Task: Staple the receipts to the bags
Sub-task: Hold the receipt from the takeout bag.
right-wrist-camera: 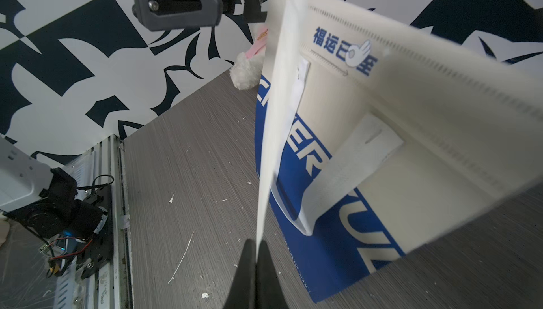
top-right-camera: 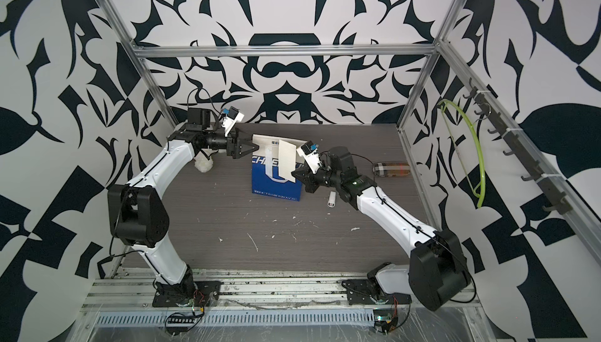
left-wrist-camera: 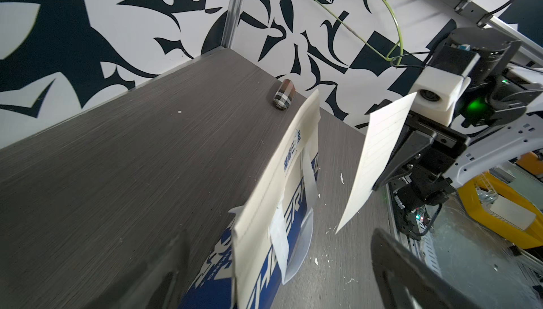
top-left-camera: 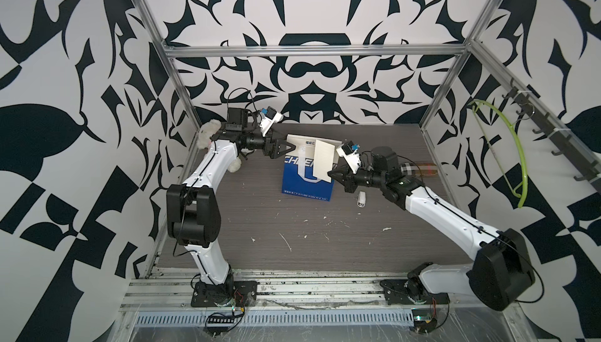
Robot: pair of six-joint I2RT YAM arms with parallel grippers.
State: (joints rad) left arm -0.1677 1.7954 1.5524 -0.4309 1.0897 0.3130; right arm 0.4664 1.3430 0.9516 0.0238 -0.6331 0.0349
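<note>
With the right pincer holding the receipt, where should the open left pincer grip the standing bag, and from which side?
Probably the white top band of the bag, at the end nearest the left pincer, coming in sideways, one jaw per face. The bag stands upright and that band is thin and flat. Keep off the ribbon handles and the receipt in the right pincer.

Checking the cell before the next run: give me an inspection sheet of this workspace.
Surface: grey wood-grain table, flecked with white scraps.
Job's things: bag upright; receipt held beside it, unstapled; stapler lying near the right arm.
Clutter: plush toy, plaid roll.
Grippers: left gripper open by the bag's top; right gripper shut on the receipt.
Cables: wires at the arm bases.
Surroundings: patterned walls, green hanger on a hook rail.
</note>
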